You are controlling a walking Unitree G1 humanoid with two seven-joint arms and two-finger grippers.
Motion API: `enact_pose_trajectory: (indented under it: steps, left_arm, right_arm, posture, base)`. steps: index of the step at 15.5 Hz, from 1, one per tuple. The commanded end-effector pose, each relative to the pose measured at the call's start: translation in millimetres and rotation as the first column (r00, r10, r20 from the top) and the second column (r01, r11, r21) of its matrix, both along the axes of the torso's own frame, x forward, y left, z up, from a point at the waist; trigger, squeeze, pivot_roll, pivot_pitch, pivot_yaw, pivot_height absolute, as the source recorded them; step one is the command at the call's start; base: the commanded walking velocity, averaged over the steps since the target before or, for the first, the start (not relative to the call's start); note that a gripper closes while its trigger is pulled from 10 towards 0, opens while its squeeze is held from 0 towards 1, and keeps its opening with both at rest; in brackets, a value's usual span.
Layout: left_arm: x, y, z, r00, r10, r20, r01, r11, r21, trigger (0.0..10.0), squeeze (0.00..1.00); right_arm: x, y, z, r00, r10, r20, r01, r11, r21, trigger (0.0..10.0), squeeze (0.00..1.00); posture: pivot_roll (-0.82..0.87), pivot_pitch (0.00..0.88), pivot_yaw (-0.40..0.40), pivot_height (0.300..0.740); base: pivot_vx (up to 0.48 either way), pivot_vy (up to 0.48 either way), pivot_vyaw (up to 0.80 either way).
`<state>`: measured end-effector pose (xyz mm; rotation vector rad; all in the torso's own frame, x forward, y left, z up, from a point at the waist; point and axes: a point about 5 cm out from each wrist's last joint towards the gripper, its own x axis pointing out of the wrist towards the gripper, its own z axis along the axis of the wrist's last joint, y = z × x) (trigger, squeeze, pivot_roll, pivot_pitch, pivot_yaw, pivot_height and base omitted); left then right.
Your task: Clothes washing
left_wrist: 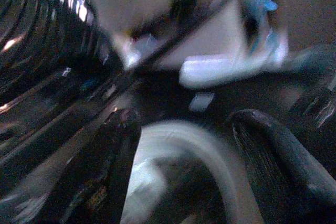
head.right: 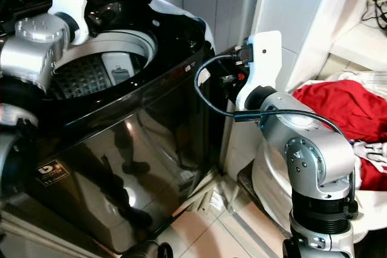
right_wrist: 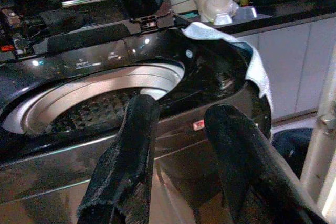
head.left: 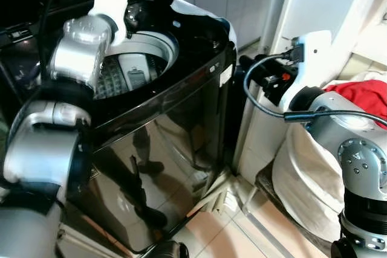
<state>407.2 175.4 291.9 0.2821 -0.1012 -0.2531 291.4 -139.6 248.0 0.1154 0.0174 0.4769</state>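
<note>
Red garment lies heaped on top of the white laundry bag, on the floor behind and outboard of the right arm — not in contact with either gripper. The black top-loading washing machine stands open-topped; its drum, with a grey ring around a dark perforated wall, looks empty of clothes as far as the head and right wrist views reach. Judgement: the task is at an early stage, with loading not yet visibly begun or only just started; what is left is picking garments from the bag, carrying them across to the drum and starting the wash. Right gripper is held out in front of the machine's near corner, fingers moderately apart, nothing between them; from it the drum mouth is ahead and slightly above, and the red garment is back behind its wrist, well apart. Left gripper is reached over the machine's rim towards the drum opening; the wrist picture is blurred, but both dark fingers stand apart with a pale curved rim seen through the gap — no cloth held, as far as I can tell. A pale cloth is draped over the machine's far corner. Bowls sit on the counter beyond.
</note>
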Motion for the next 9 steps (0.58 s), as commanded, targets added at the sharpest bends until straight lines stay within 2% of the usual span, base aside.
enact_pose_trajectory:
  steps: [1,2,3,4,5,6,7,9]
  left_arm:
    - [-4.4,-7.2,7,0.998,-0.047,0.053,0.05,0.997,-0.063,10.0,0.0]
    - [-7.5,-9.9,4,0.997,-0.056,0.061,0.062,0.993,-0.102,10.0,0.0]
    - [-21.9,-26.4,-26,0.995,-0.063,0.081,0.074,0.987,-0.145,10.0,0.0]
    - [-36.6,-41.4,-54,0.997,-0.062,0.047,0.071,0.972,-0.222,10.0,0.0]
    - [-45.3,-52.7,-74,0.998,-0.059,0.015,0.061,0.974,-0.216,10.0,0.0]
    - [-50.1,-61.9,-87,0.996,-0.091,0.002,0.09,0.985,-0.144,10.0,0.0]
    - [-53.6,-66.4,-92,0.995,-0.103,-0.012,0.101,0.989,-0.112,10.0,0.0]
    - [-58.8,-68.6,-91,0.996,-0.091,-0.01,0.089,0.988,-0.123,10.0,0.0]
  right_arm:
    - [0.0,-1.4,5,0.999,-0.025,0.026,0.024,1.0,0.004,10.0,0.0]
    - [0.1,-2.3,5,0.999,-0.037,0.031,0.037,0.999,0.008,10.0,0.0]
    - [-0.4,-7.3,4,0.991,-0.106,0.087,0.109,0.994,-0.032,10.0,0.0]
    - [-3.3,-12.9,-2,0.982,-0.162,0.101,0.167,0.985,-0.048,10.0,0.0]
    - [-7.0,-19.4,-13,0.974,-0.214,0.076,0.218,0.974,-0.059,10.0,0.0]
    - [-7.8,-23.8,-22,0.966,-0.252,0.062,0.257,0.962,-0.094,10.0,0.0]
    - [-7.1,-27.1,-26,0.955,-0.291,0.058,0.295,0.949,-0.106,10.0,0.0]
    - [-7.2,-29.7,-29,0.946,-0.319,0.061,0.324,0.941,-0.102,10.0,0.0]
  posture:
    - [-0.03,0.0,0.089,0.74]
    - [-0.03,0.0,0.089,0.74]
    - [-0.03,0.0,0.088,0.74]
    - [-0.03,0.0,0.073,0.74]
    - [-0.03,0.0,0.068,0.74]
    - [-0.03,0.0,0.074,0.74]
    - [-0.03,0.0,0.074,0.74]
    - [-0.04,0.0,0.087,0.74]
  base:
    - [0.0,0.0,0.0]
    - [0.0,0.0,0.0]
    - [0.0,0.0,0.0]
    - [0.0,0.0,0.0]
    - [0.0,0.0,0.0]
    - [0.0,0.0,0.0]
    - [0.0,-0.349,0.0]
    - [0.0,-0.42,0.0]
